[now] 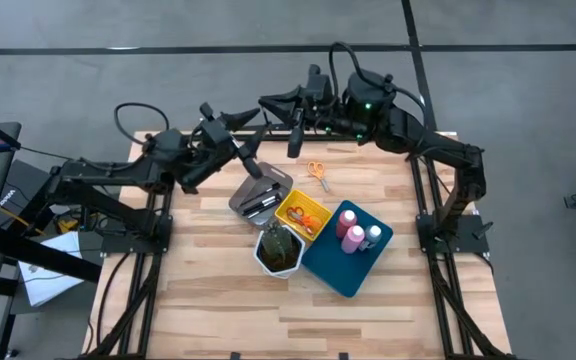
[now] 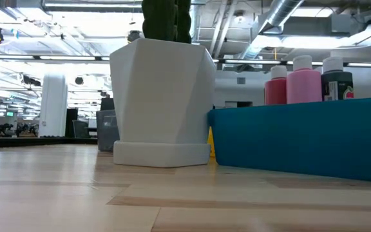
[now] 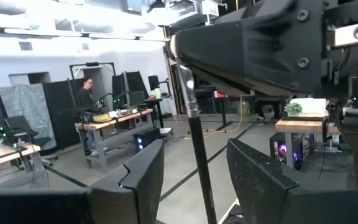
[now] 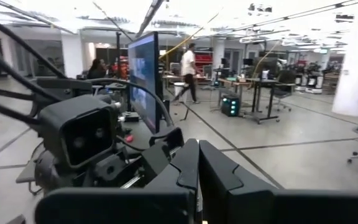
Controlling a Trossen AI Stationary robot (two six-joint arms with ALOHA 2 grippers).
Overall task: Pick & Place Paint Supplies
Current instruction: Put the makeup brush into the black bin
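White hexagonal pot [image 1: 279, 252] with a cactus mid-table, touching yellow tray [image 1: 303, 213], grey tray [image 1: 261, 192] behind, blue tray [image 1: 347, 251] toward right edge

Two pink bottles [image 1: 350, 227] and a small dark bottle [image 1: 373, 236] with a white cap stood upright together in the blue tray. Orange-handled scissors [image 1: 318, 175] lay flat on the bare wood just beyond the trays. A thin dark brush [image 3: 199, 149] hung upright, its top end pinched between closed fingers above, its lower part between two parted ones.
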